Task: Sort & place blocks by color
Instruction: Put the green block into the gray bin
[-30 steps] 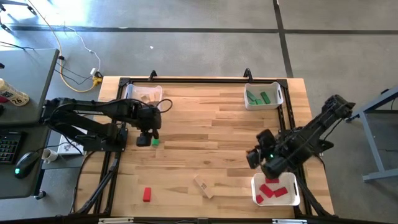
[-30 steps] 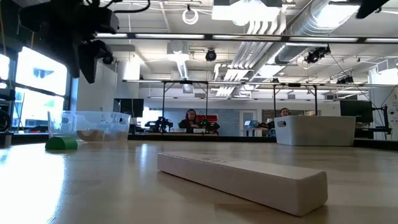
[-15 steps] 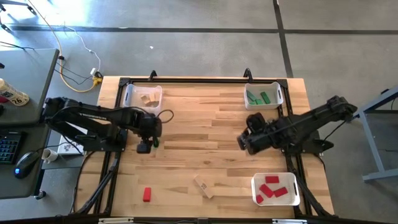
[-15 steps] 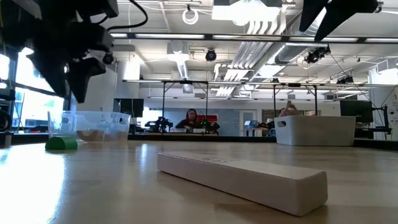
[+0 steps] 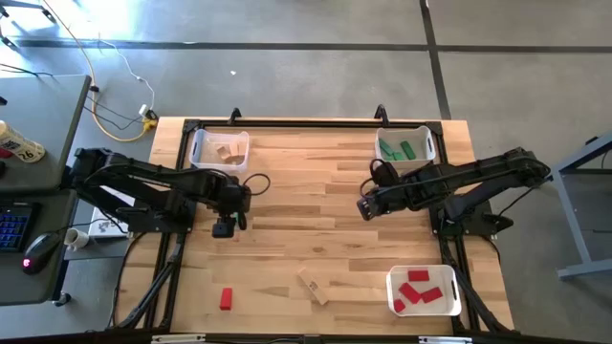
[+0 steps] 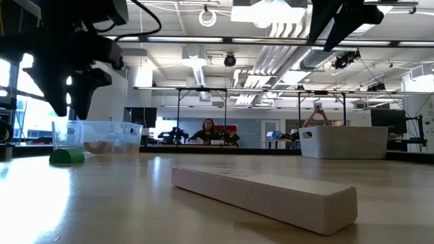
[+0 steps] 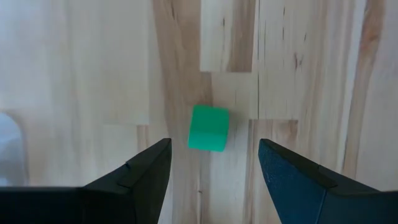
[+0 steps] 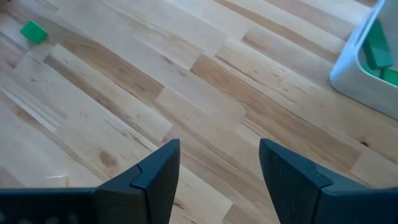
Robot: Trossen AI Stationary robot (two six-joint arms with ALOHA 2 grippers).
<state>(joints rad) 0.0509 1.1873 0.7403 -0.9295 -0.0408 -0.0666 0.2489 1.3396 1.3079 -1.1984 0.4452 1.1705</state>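
A pale butcher-block wooden table (image 5: 316,220) stands on grey concrete floor; the low view alone shows an office with seated people behind. The small green wooden cube (image 7: 208,127) lies on it beneath the left gripper (image 7: 214,165), whose fingers are spread and empty. The right gripper (image 8: 217,168), near the table's middle, is likewise spread and empty.

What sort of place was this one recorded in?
Probably an open-plan lab or workshop: the low view shows exposed ceiling ducts, people seated at distant workstations, and the high view shows a concrete floor around the wooden table.
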